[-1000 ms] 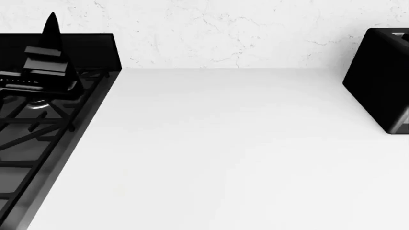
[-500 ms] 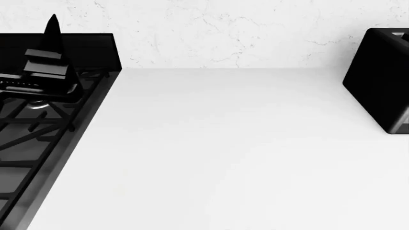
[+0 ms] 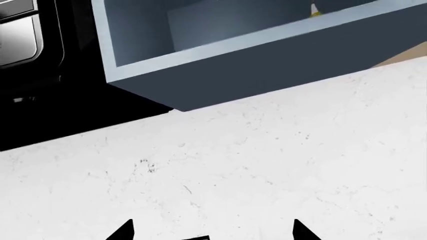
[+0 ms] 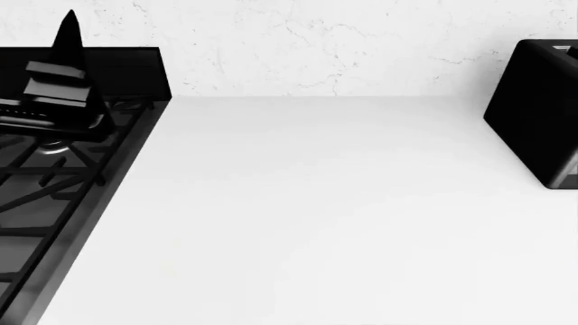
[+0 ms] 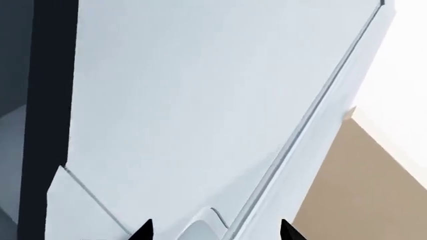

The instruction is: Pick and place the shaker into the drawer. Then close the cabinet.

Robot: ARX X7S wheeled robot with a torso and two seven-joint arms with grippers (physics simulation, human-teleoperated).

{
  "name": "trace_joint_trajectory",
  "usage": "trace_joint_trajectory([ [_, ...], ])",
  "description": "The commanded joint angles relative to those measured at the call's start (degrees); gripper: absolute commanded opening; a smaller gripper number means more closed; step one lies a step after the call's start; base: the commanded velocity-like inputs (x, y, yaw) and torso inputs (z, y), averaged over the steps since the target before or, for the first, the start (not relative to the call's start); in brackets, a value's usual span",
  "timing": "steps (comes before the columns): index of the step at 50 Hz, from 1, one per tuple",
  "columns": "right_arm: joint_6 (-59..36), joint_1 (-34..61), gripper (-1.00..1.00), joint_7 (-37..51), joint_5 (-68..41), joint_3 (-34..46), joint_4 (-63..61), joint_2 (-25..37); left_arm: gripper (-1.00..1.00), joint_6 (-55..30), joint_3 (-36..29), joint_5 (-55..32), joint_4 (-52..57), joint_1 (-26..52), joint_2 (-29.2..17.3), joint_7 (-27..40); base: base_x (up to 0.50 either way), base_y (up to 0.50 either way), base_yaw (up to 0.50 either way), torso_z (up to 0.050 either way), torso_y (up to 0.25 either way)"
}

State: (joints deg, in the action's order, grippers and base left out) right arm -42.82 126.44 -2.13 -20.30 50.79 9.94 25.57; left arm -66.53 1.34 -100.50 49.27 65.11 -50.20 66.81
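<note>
Right wrist view: the right gripper point(image 5: 213, 231) shows only two dark fingertips point(image 5: 144, 229) at the frame edge, set apart, nothing between them. Just beyond lies a small pale rounded object point(image 5: 200, 231), cut off and possibly the shaker; identity cannot be confirmed. It rests on the pale flat bottom of the cabinet point(image 5: 200, 100), which stands open with thin straight walls.

Left wrist view: the left gripper point(image 3: 210, 232) has its tips spread, empty, facing marbled white stone point(image 3: 267, 170). Farther off, an open blue-grey cabinet point(image 3: 253, 60).

Head view: white counter point(image 4: 316, 203), stove grates point(image 4: 45, 183) at left, black coffee machine point(image 4: 537, 108) at right, cut off.
</note>
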Motion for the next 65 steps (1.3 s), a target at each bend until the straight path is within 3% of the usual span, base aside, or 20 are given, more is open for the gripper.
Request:
trace_joint_trajectory([
  [1, 6.1, 2.9, 1.0, -6.8, -0.6, 3.2, 1.3, -7.3, 1.0, 0.3, -0.2, -0.7, 0.2, 1.4, -0.8, -0.3, 0.0, 0.01, 0.01, 0.0, 0.0],
  [33, 25.8, 3.8, 1.0, -12.3, 10.2, 11.1, 27.4, -19.4, 1.0, 1.5, 0.3, -1.4, 0.9, 0.9, -2.2, -0.3, 0.0, 0.0, 0.0, 0.001, 0.0],
  [43, 35.4, 6.6, 1.0, -12.9, 12.7, 12.8, 41.5, -25.4, 1.0, 2.0, 0.3, -2.0, 1.1, 0.7, -2.7, 0.1, 0.0, 0.0, 0.0, 0.001, 0.0],
  [47, 37.9, 8.5, 1.0, -10.3, 7.8, 19.6, 43.8, -25.6, 1.0, 2.1, 0.0, -2.4, 1.1, 1.2, -2.9, 0.5, 0.0, 0.0, 0.0, 0.0, 0.0],
  [65, 41.2, 8.5, 1.0, -7.7, 9.3, 27.9, 44.4, -25.6, 1.0, 3.1, 1.6, -3.6, 2.0, -0.2, -4.7, 0.6, 0.0, 0.0, 0.0, 0.001, 0.0],
])
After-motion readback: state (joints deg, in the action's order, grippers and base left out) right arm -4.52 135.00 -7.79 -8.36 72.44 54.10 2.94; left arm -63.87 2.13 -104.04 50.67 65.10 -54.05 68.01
